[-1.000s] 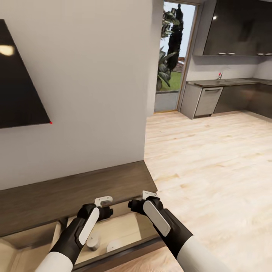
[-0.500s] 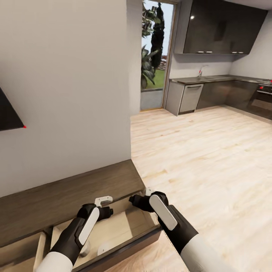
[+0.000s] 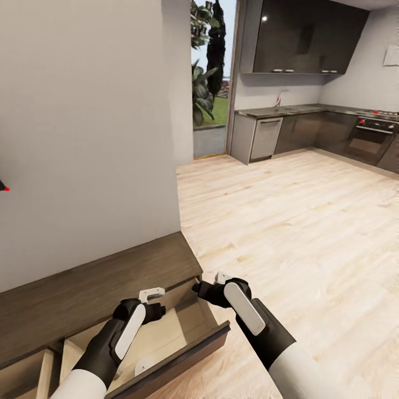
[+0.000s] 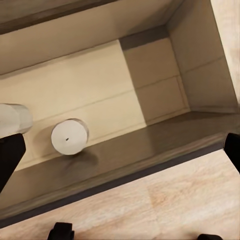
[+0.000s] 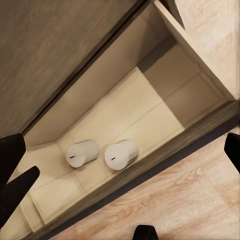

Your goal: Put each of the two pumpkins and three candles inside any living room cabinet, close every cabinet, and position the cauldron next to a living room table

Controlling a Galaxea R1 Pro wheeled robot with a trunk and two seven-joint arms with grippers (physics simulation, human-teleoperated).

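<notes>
**Kitchen and doorway beyond a pale wood floor**

A light wooden floor (image 3: 288, 221) covers the room from the centre to 3 o'clock. A plain grey wall (image 3: 83, 138) stands at 10 o'clock. At 12 o'clock an open doorway (image 3: 210, 83) shows green plants outside. At 1 to 2 o'clock stand dark grey kitchen units (image 3: 310, 130), with upper cupboards (image 3: 305, 36) above and an oven (image 3: 368, 138) at the right.

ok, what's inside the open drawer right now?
Two candles stand side by side on the pale floor of the open drawer. The corner under the left arm is covered in the head view.
</notes>
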